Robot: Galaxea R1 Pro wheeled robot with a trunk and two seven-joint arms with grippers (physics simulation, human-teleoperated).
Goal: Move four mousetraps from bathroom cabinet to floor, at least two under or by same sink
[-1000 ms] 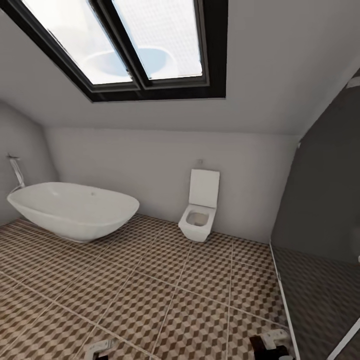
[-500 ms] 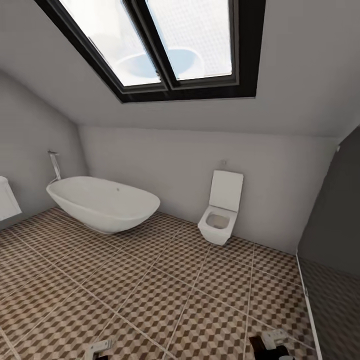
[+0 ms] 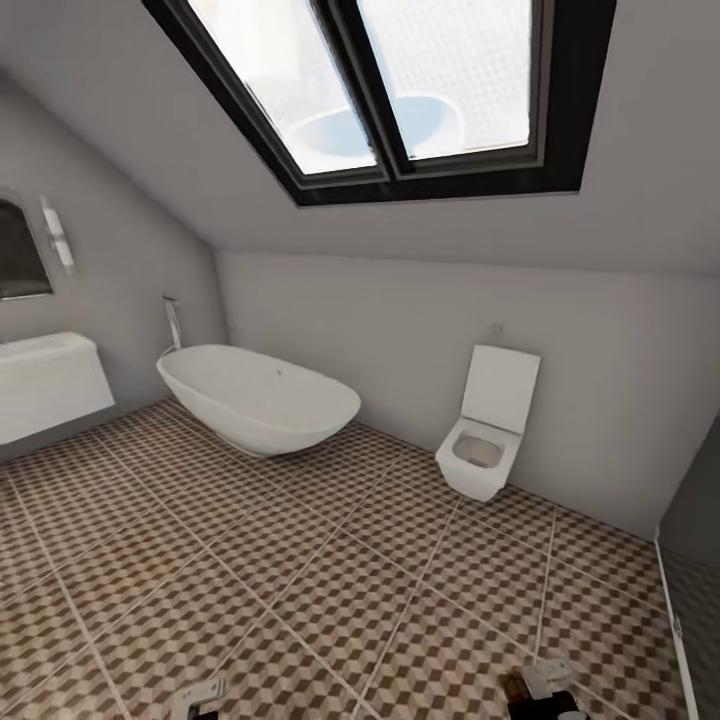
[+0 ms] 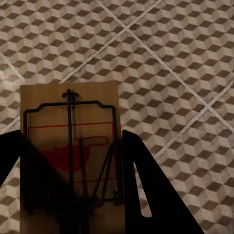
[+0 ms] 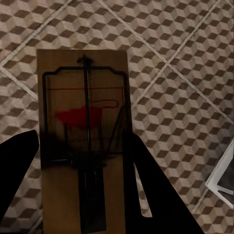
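In the left wrist view a flat wooden mousetrap (image 4: pixel 68 122) with a dark wire bar and a red mark sits between the black fingers of my left gripper (image 4: pixel 70 146), which is shut on it above the cube-patterned bathroom floor (image 4: pixel 185 58). In the right wrist view my right gripper (image 5: pixel 80 141) is shut on a second mousetrap (image 5: pixel 83 97) the same way. Both grippers peek in at the head view's bottom edge, left gripper (image 3: pixel 200 695) and right gripper (image 3: pixel 545 688). The white bathroom sink (image 3: pixel 45 380) hangs on the left wall. The cabinet is out of view.
A white oval bathtub (image 3: pixel 260 400) stands by the back wall, with a wall-hung toilet (image 3: pixel 488 425) to its right. A dark shower enclosure (image 3: pixel 695 560) closes the right edge. Open tiled floor (image 3: pixel 300 580) stretches ahead. A skylight (image 3: pixel 400 90) sits in the sloped ceiling.
The head camera has swung left, so tub and toilet have slid right in the picture. The sink and a mirror have come into view at the left.
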